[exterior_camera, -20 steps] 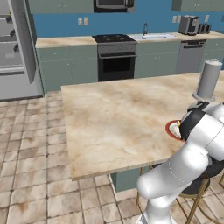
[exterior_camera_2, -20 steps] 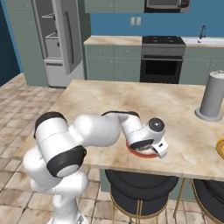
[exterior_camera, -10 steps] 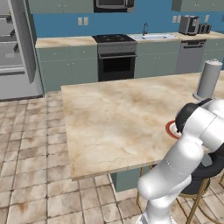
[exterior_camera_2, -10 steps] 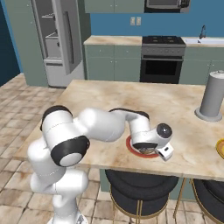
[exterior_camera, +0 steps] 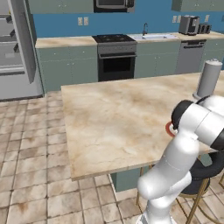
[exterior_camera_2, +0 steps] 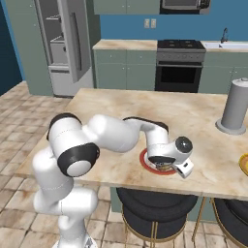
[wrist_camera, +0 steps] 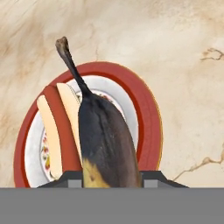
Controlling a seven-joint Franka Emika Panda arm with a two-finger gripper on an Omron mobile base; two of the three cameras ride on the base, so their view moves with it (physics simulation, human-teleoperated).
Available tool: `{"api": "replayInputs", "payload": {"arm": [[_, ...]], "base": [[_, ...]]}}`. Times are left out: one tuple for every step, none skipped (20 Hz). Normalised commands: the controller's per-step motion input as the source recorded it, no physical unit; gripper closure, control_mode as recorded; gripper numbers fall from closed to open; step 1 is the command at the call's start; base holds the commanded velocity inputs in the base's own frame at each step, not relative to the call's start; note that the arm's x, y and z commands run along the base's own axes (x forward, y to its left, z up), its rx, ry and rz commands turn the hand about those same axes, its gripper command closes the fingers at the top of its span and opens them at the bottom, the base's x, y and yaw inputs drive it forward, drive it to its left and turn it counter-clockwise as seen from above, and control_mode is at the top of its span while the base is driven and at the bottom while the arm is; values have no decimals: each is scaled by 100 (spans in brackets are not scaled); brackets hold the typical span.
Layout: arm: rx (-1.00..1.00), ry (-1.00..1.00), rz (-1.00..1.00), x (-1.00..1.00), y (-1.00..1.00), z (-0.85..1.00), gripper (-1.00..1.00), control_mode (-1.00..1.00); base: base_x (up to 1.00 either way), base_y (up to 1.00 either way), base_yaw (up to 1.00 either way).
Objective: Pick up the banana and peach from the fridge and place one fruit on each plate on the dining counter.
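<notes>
The claw point(exterior_camera_2: 170, 167) hangs low over the red-rimmed plate point(exterior_camera_2: 147, 162), which sits on the tabletop point(exterior_camera_2: 126, 111) close to its near edge, above a black stool point(exterior_camera_2: 155, 206). In the hand view the claw is clamped on the banana point(wrist_camera: 105, 140), whose dark, browned body runs up between the finger tips and whose stem points out past the plate's far rim. A hot dog in a bun point(wrist_camera: 56, 127) lies on the plate's white centre, just beside the banana. A grey cylinder point(exterior_camera_2: 234, 105) stands toward the tabletop's right edge, and a sliver of the yellow plate point(exterior_camera_2: 243, 164) shows at that edge. The fridge point(exterior_camera_2: 63, 46) stands open across the tiled floor.
</notes>
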Motion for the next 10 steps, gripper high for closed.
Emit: {"api": "replayInputs", "payload": {"arm": [[0,0,0,10,0,-3,100,-100],[0,0,0,11,0,-3,100,-100],[0,0,0,12,0,-4,100,-100],[0,0,0,14,0,-4,100,-100],[0,0,0,11,0,-4,100,-100],[0,0,0,5,0,-4,100,-100],[0,0,0,5,0,-4,100,-100],[0,0,0,6,0,-4,100,-100],[0,0,0,9,0,-5,100,-100],[0,0,0,13,0,-4,100,-100]], "base": [[0,0,0],[0,0,0],[0,0,0],[0,0,0],[0,0,0],[0,0,0],[0,0,0],[0,0,0],[0,0,0],[0,0,0]]}}
